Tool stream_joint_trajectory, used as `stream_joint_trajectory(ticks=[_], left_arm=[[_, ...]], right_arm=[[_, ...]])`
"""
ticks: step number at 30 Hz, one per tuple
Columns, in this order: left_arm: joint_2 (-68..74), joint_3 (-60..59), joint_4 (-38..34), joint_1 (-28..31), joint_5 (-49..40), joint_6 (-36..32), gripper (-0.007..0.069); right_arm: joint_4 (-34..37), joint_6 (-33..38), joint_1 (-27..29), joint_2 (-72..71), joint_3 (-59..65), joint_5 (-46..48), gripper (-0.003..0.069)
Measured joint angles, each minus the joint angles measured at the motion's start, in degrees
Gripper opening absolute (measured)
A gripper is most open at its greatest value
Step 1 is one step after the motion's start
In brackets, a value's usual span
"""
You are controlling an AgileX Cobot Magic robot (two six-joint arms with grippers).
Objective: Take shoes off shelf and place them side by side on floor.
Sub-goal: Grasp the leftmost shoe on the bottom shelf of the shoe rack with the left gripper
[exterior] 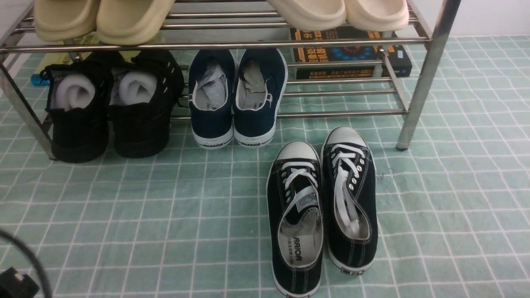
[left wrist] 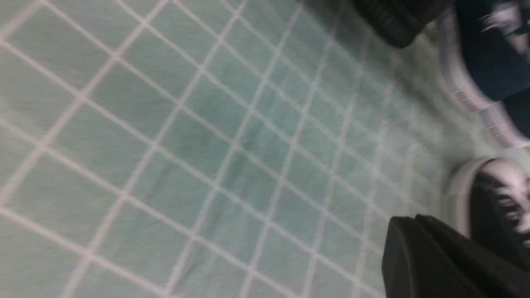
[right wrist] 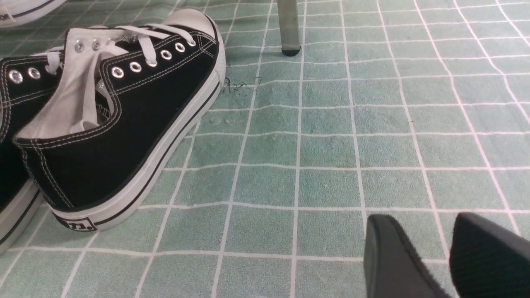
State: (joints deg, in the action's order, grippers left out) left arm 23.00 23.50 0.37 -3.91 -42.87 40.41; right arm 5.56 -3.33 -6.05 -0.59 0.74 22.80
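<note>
The two all-black knit shoes [exterior: 78,116] [exterior: 140,107] stand on the left of the silver shelf's [exterior: 426,78] lower tier, heels toward me, white stuffing inside. One heel shows blurred in the left wrist view as the knit shoe [left wrist: 393,20]. My left gripper [left wrist: 414,219] hangs over the pale green floor [left wrist: 186,145], its fingers pressed together with nothing held. My right gripper [right wrist: 418,223] hovers low over the floor [right wrist: 331,145], open, with bare floor between its fingers. Neither gripper touches a shoe, and only the left one shows in the front view.
A navy white-soled pair [exterior: 236,99] sits on the shelf beside the knit shoes. A black canvas pair [exterior: 323,207] lies on the floor in front, close to my right gripper as the canvas shoe [right wrist: 124,111]. Beige slippers [exterior: 103,20] and books [exterior: 348,54] occupy the shelf. A shelf leg [right wrist: 288,25] stands ahead.
</note>
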Motion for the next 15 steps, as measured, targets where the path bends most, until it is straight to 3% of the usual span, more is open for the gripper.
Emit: stream_joint_trajectory(ticks=[5, 9, 15], left_arm=[[25.41, 14.54, 9.26, 0.00, -12.86, -9.32, 0.0001], [43.40, 27.47, 14.83, 0.00, -11.95, -12.23, 0.0001], [57.51, 44.61, 17.36, 2.46, -11.88, -12.99, 0.0008]], right_arm=[[0.00, 0.00, 0.00, 0.00, 0.00, 0.00, 0.0238], [0.00, 0.00, 0.00, 0.00, 0.00, 0.00, 0.0238], [0.00, 0.00, 0.00, 0.00, 0.00, 0.00, 0.0238]])
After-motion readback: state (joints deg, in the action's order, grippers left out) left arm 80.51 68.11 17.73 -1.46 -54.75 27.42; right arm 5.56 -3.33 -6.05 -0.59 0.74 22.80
